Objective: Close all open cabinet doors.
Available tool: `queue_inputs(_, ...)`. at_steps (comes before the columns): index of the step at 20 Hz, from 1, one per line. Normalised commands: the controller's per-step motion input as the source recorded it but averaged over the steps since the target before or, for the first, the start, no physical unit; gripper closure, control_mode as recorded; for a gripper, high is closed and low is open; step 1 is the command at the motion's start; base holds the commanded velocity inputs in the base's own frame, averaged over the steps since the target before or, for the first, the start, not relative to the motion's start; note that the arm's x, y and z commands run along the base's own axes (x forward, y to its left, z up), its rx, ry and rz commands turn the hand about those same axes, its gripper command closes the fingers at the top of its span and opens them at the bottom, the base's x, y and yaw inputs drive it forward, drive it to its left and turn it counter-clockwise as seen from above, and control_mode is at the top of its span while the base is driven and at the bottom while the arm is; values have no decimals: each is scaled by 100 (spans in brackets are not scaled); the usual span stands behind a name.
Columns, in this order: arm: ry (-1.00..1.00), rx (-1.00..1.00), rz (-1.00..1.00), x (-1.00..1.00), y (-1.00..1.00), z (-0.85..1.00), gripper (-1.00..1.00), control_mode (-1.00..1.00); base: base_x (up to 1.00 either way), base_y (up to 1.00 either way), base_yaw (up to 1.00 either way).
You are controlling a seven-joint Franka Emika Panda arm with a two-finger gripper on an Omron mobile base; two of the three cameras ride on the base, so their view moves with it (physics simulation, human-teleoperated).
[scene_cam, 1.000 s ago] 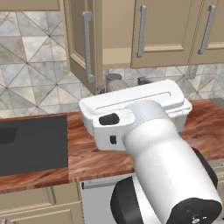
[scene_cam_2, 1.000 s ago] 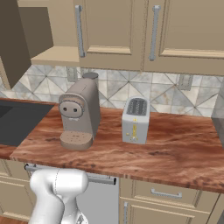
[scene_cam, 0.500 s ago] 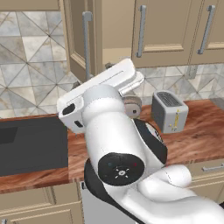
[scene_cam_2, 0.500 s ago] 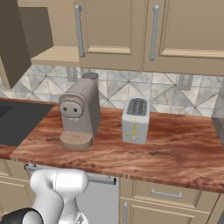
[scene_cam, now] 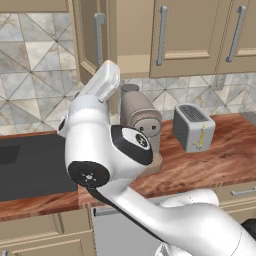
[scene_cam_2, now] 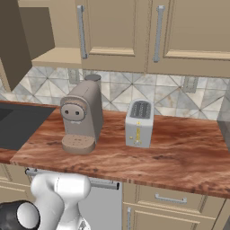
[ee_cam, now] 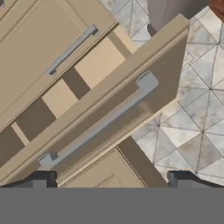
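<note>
As it stands ajar, cabinet door (scene_cam: 89,37) edge-on, handle (scene_cam: 98,37) vertical

Both base cameras sit behind my arm, left and right, looking forward and down at the worktop (scene_cam: 225,160). They share the coffee machine (scene_cam_2: 81,117), toaster (scene_cam_2: 139,123) and wall cabinets. My hand camera, rolled sideways, looks closely at the open cabinet door (ee_cam: 109,109).
</note>
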Motion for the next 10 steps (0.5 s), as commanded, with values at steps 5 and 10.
queue_inputs(5,-3,-32,-20,59,8,-19,-100,-100,0,0,0)
queue_inputs(10,0,-21,-27,44,0,-7,-100,-100,0,0,0)
